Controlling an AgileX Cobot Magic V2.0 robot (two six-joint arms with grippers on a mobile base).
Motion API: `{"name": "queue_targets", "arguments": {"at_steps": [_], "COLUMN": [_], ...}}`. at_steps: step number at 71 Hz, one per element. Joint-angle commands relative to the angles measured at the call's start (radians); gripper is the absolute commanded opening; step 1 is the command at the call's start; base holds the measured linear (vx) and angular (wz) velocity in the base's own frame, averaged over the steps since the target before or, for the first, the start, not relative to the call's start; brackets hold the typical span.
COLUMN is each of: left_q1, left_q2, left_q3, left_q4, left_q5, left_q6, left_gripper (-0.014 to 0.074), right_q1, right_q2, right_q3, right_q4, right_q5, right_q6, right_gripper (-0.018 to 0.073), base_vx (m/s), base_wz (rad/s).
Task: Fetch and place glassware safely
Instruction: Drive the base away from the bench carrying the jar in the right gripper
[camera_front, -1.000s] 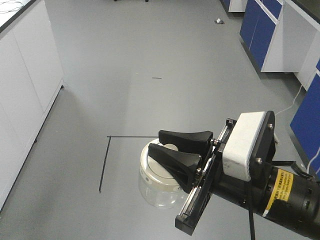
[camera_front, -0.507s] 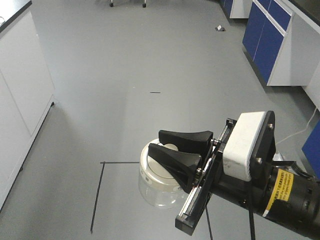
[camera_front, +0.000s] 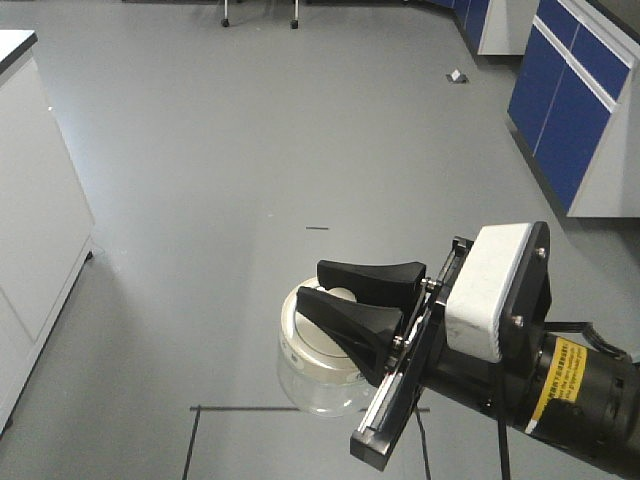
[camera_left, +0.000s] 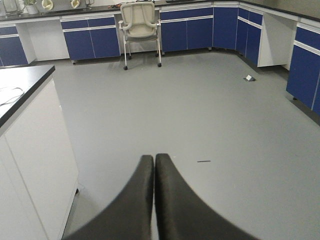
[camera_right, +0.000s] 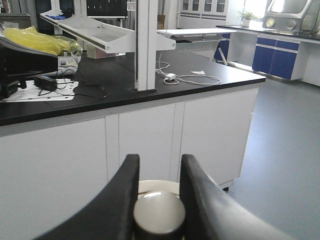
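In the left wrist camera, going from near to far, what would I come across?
left gripper, closed → short dark mark on the floor → small scrap → office chair → blue cabinets

Hangs upright and lidded in mid-air above the grey floor (camera_front: 200, 150) as a small squat clear glass jar (camera_front: 312, 392), its round cream-white lid (camera_front: 303, 338) bearing small dark marks on the rim and its central knob (camera_right: 159, 214) pinched between the black fingers (camera_front: 350, 318) of the right gripper (camera_front: 312, 283).
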Motion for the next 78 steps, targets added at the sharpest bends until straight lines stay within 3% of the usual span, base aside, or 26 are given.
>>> {"name": "queue_targets", "arguments": {"at_steps": [1, 78], "left_q1": [0.0, 0.0], "left_q2": [0.008, 0.008], "left_q3": [-0.024, -0.024], "left_q4": [-0.008, -0.008], "left_q5": [-0.07, -0.07], "left_q6": [-0.003, -0.003], "left_gripper": [-0.0007, -0.0007], "right_q1": [0.001, 0.001], "right_q2": [-0.025, -0.025], "right_q3": [-0.033, -0.033], "right_q4": [0.024, 0.024], "right_q5": [-0.091, -0.091], "right_q6": [-0.004, -0.004], "right_gripper": [-0.0003, -0.0003], "base_vx": [0.51, 0.5], "base_wz": [0.05, -0.01]}}
